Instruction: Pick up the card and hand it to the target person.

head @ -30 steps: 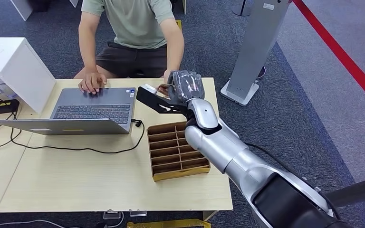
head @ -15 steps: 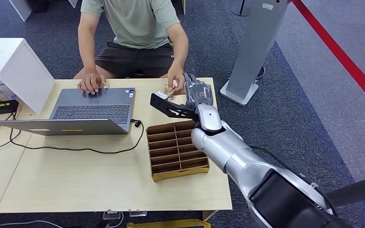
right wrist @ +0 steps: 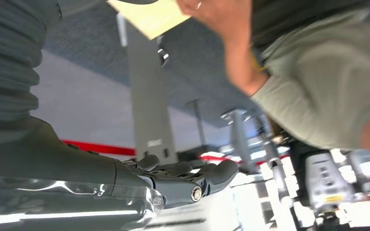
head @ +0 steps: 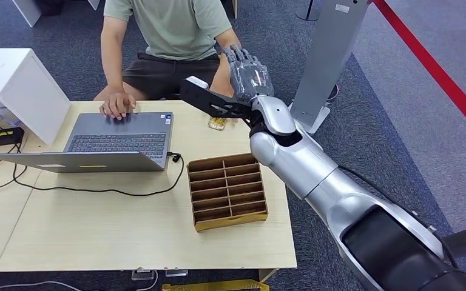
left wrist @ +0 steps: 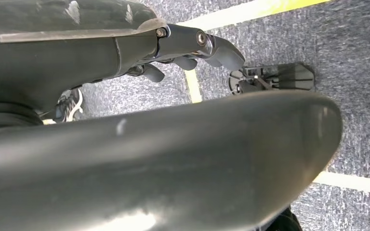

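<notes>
Nearby, laptop (head: 124,134) beside divided cardboard tray (head: 227,191).

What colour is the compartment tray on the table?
Brown cardboard tray with a yellowish front edge, clearest in the head view.

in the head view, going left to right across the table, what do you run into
white box → laptop → cardboard divider tray, then off the table's right edge the grey floor stand and the red floor line.
</notes>
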